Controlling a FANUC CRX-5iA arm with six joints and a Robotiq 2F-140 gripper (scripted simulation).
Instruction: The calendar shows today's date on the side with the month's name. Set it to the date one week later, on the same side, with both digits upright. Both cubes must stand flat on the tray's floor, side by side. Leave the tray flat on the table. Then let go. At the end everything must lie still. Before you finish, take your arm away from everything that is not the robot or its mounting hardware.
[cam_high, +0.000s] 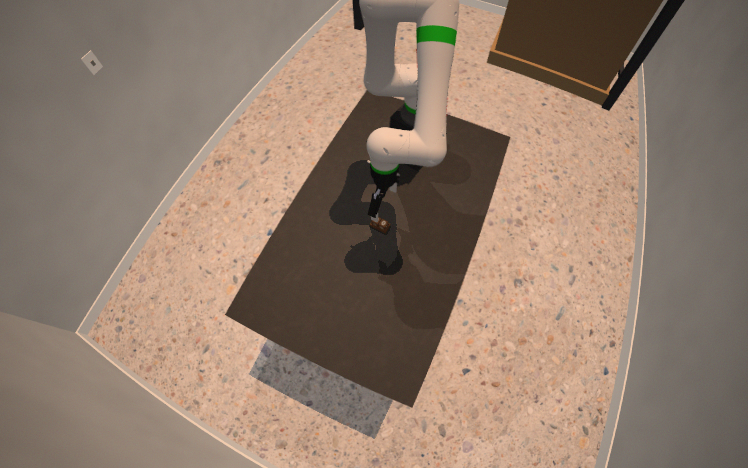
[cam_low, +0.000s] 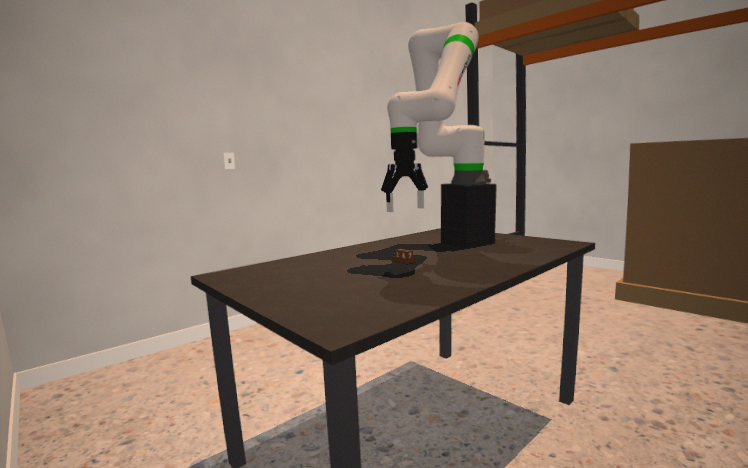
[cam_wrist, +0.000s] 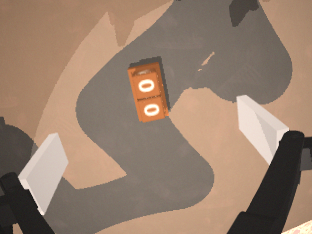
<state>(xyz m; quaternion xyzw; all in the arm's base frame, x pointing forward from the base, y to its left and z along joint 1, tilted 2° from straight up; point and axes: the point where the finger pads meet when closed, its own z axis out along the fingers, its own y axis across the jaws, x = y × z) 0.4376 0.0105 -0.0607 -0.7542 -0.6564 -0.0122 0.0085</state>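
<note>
Two orange cubes sit side by side in a small brown tray on the table. In the wrist view, one cube and the other cube each show a white 0 on top. In the exterior view, the cubes show pale marks on their sides, too small to read. The month's name cannot be made out, so the date side is unclear. The tray looks flat. My gripper is open and empty, high above the tray, with its fingers pointing down.
The dark table carries the arm's black pedestal at its far end. Arm shadows lie around the tray. A rack and a large brown box stand beyond the table.
</note>
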